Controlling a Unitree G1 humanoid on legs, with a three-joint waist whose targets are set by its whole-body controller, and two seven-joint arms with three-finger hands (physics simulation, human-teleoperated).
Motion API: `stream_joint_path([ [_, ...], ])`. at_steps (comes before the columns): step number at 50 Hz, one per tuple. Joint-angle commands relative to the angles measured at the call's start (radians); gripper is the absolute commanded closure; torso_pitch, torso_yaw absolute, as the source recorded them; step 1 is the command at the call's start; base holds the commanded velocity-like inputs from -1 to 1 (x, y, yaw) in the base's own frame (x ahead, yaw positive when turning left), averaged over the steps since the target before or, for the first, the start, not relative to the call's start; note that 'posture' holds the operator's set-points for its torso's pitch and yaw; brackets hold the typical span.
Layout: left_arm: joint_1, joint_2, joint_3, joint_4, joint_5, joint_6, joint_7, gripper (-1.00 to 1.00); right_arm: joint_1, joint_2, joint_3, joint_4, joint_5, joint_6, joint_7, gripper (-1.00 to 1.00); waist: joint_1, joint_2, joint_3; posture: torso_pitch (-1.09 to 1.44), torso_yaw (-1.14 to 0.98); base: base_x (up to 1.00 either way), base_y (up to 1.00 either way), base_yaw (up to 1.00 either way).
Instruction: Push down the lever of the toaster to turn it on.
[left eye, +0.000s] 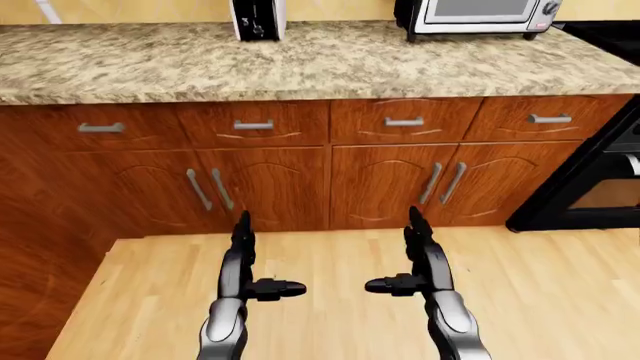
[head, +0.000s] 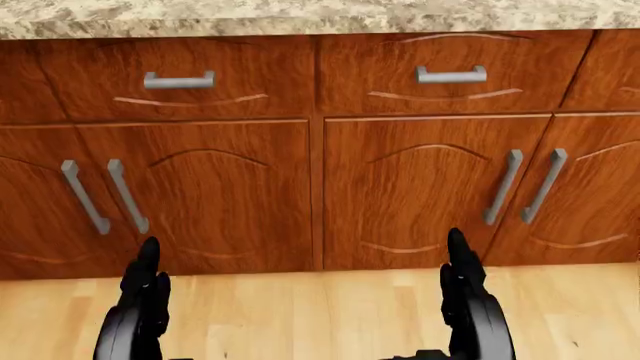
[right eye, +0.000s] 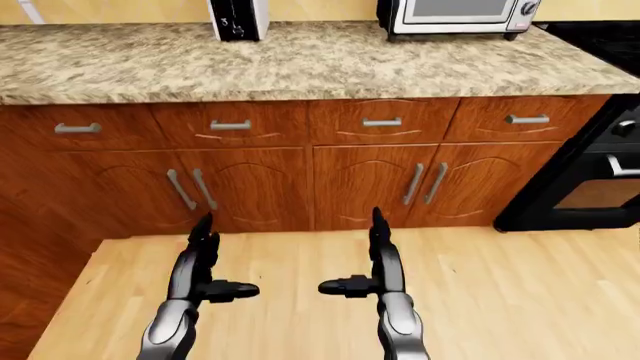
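Up at the top edge of the left-eye view, left of centre, I see the toaster (left eye: 258, 19) upright on the counter (left eye: 300, 67). My left hand (left eye: 243, 259) lies about as near as my right hand (left eye: 418, 259); both hang low, fingers unclenched, holding nothing.

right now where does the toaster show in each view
Left-eye view: the toaster stands at the top edge, left of centre, on the granite counter, cut off by the frame.
Right-eye view: the toaster is at the top edge, further left.
Head view: not in it; only cabinet doors and the counter's edge show.
Shared landmark: the drawer handle below the toaster.
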Motion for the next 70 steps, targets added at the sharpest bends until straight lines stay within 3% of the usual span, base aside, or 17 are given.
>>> stream_joint_path([
  [1, 0.016, -0.008, -0.004, -0.162, -0.015, -0.034, 0.006, -1.0, 0.063, 0.004, 0.009, -0.23, -0.024, -0.073, -0.025, -1.0, -0.002, -0.008, -0.001, 0.0, 0.0, 0.0, 0.0, 0.0],
  [3, 0.03, -0.008, -0.008, -0.184, -0.013, -0.032, 0.008, -1.0, 0.08, 0.002, 0.026, -0.256, -0.058, -0.062, -0.023, -1.0, 0.004, -0.001, -0.062, 0.0, 0.0, 0.0, 0.0, 0.0],
  [5, 0.041, -0.006, -0.004, -0.21, -0.015, -0.025, 0.009, -1.0, 0.086, 0.009, 0.039, -0.274, -0.073, -0.057, -0.025, -1.0, 0.004, -0.008, -0.02, 0.0, 0.0, 0.0, 0.0, 0.0],
  [7, 0.05, -0.007, -0.006, -0.228, -0.012, -0.026, 0.01, -1.0, 0.085, 0.011, 0.035, -0.278, -0.072, -0.055, -0.029, -1.0, 0.003, -0.007, -0.068, 0.0, 0.0, 0.0, 0.0, 0.0],
  [22, 0.086, -0.011, -0.01, -0.287, 0.011, -0.049, 0.009, -1.0, 0.097, 0.009, 0.021, -0.292, -0.122, -0.042, -0.074, -1.0, 0.007, 0.002, -0.098, 0.0, 0.0, 0.0, 0.01, 0.0],
  [24, 0.095, -0.011, -0.013, -0.302, 0.013, -0.047, 0.008, -1.0, 0.1, 0.009, 0.018, -0.294, -0.128, -0.04, -0.081, -1.0, 0.002, -0.022, -0.071, 0.0, 0.0, 0.0, 0.59, 0.0],
  [25, 0.095, -0.011, -0.013, -0.301, 0.014, -0.047, 0.008, -1.0, 0.1, 0.009, 0.018, -0.29, -0.134, -0.041, -0.084, -1.0, 0.003, -0.057, -0.058, 0.0, 0.0, 0.0, 1.0, 0.0],
  [28, 0.097, -0.011, -0.014, -0.303, 0.016, -0.049, 0.008, -1.0, 0.11, 0.013, 0.018, -0.309, -0.126, -0.045, -0.082, -1.0, -0.003, -0.071, -0.058, 0.0, 0.0, 0.0, 1.0, 0.0],
  [30, 0.097, -0.011, -0.013, -0.303, 0.016, -0.05, 0.008, -1.0, 0.11, 0.014, 0.018, -0.317, -0.11, -0.045, -0.074, -1.0, -0.01, -0.063, -0.042, 0.0, 0.0, 0.0, 0.3, 0.0],
  [34, 0.098, -0.011, -0.015, -0.303, 0.018, -0.052, 0.008, -1.0, 0.108, 0.013, 0.019, -0.315, -0.106, -0.047, -0.073, -1.0, -0.018, 0.103, -0.056, 0.0, 0.0, 0.0, 0.0, 0.0],
  [35, 0.102, -0.011, -0.015, -0.31, 0.017, -0.051, 0.007, -1.0, 0.111, 0.013, 0.019, -0.319, -0.106, -0.047, -0.074, -1.0, -0.008, 0.037, -0.03, 0.0, 0.0, 0.0, 0.0, 0.0],
  [43, 0.123, -0.012, -0.021, -0.337, 0.024, -0.058, 0.003, -1.0, 0.109, 0.011, 0.016, -0.312, -0.107, -0.056, -0.073, -1.0, 0.014, -0.056, -0.047, 0.0, 0.0, 0.0, 0.0, 0.0],
  [44, 0.127, -0.012, -0.021, -0.344, 0.027, -0.06, 0.004, -1.0, 0.109, 0.011, 0.016, -0.31, -0.109, -0.056, -0.073, -1.0, 0.018, -0.034, -0.053, 0.0, 0.0, 0.0, 0.0, 0.0],
  [50, 0.138, -0.013, -0.029, -0.354, 0.035, -0.072, 0.0, -1.0, 0.116, 0.011, 0.014, -0.32, -0.104, -0.056, -0.07, -1.0, 0.011, -0.016, -0.072, 0.0, 0.0, 0.0, 0.0, 0.0],
  [63, 0.134, -0.014, -0.038, -0.332, 0.043, -0.085, 0.0, -1.0, 0.105, 0.012, 0.02, -0.31, -0.131, -0.043, -0.085, -1.0, 0.007, -0.002, -0.105, 0.0, 0.0, 0.0, 0.01, 0.0],
  [66, 0.13, -0.014, -0.041, -0.323, 0.046, -0.089, 0.002, -1.0, 0.104, 0.011, 0.024, -0.311, -0.146, -0.032, -0.092, -1.0, 0.001, -0.073, -0.059, 0.0, 0.0, 0.0, 0.89, 0.0],
  [70, 0.123, -0.011, -0.034, -0.32, 0.041, -0.085, 0.0, -1.0, 0.102, 0.013, 0.025, -0.308, -0.142, -0.039, -0.091, -1.0, -0.008, -0.073, -0.047, 0.0, 0.0, 0.0, 0.89, 0.0],
])
